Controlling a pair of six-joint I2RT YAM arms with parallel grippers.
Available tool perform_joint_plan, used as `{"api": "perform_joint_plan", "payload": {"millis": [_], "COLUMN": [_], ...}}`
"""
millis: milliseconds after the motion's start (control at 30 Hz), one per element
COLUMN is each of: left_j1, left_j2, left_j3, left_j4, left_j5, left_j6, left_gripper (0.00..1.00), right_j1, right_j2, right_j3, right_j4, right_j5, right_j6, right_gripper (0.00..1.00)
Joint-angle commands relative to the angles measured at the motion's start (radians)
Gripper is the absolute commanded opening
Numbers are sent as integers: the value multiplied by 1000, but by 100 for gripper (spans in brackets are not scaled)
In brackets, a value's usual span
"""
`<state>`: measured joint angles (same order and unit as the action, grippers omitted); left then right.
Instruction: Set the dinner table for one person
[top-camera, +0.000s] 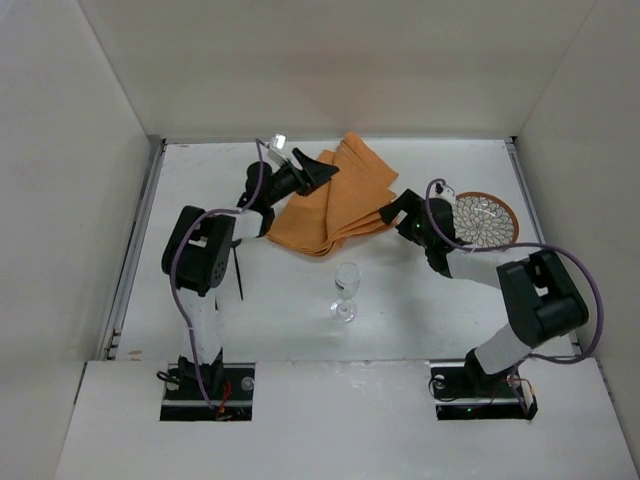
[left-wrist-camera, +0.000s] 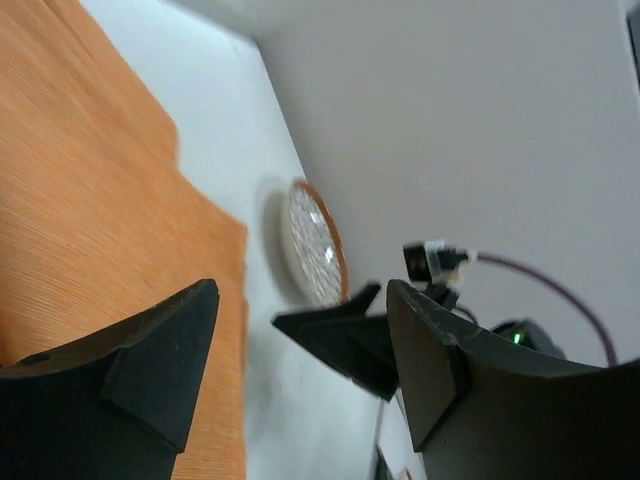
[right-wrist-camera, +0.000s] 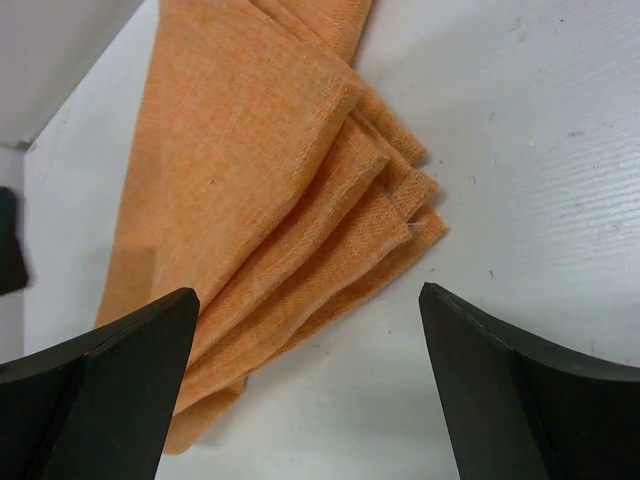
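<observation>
On the dinner table (top-camera: 280, 330), both arms reach at the orange cloth (top-camera: 335, 200), left jaws and right jaws apart.

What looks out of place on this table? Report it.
The orange cloth lies diagonally on the dinner table, its folded layers offset and fanned at the corner instead of stacked squarely. The wine glass stands upright; nothing is spilled.

In the top view the right arm (top-camera: 440, 245) covers the 9 o'clock side of the plate (top-camera: 492, 218). The thin dark stick (top-camera: 239, 270) at 9 o'clock from the glass (top-camera: 345, 292) is too small to identify. In the right wrist view the orange cloth (right-wrist-camera: 260, 200) runs off the 12 o'clock edge, and its 7 o'clock corner hides behind a finger (right-wrist-camera: 100, 400) of the right tool (right-wrist-camera: 307, 295).
</observation>
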<state>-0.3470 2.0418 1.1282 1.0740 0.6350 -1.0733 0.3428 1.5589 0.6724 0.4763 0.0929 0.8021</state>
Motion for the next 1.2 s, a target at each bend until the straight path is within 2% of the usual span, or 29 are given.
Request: {"api": "perform_joint_plan", "payload": {"millis": [0,167,267,367,467,533,600,767,867,933,1000,1067,1167], "left_j1": [94,131,127,102,87,81,75,69,67,69,67,67,69], "left_j2": [-66,-5,3,14,52,83,107,178,211,228,238,242,233], "left_j3": [44,168,209,274,338,369,390,444,464,472,470,458,429], "left_j4": [-81,-471,-638,-824,-931,-965,-974,-991,-987,-976,-951,-902,-846], "left_j5": [-106,-176,-291,-472,-547,-538,-511,-387,-354,-345,-339,-304,-291], "left_j6": [76,266,427,608,708,736,745,731,708,676,639,603,563], "left_gripper": [66,66,65,66,66,66,66,62,51,44,31,17,8], "right_j1": [-20,-49,-61,-63,-60,-58,-57,-67,-70,-75,-81,-84,-95], "right_j2": [45,141,179,199,219,233,248,291,319,326,319,300,247], "right_j3": [98,190,216,237,265,285,296,312,331,325,297,270,210], "right_j4": [-8,-42,-50,-93,-123,-142,-143,-117,-108,-70,-13,30,77], "right_j5": [18,-28,-51,-45,-38,-42,-54,-85,-108,-113,-122,-117,-95], "right_j6": [5,-11,6,26,28,29,42,85,109,130,150,158,161], "right_gripper": [97,93,92,92,91,88,80,73,58,40,22,15,10]}}
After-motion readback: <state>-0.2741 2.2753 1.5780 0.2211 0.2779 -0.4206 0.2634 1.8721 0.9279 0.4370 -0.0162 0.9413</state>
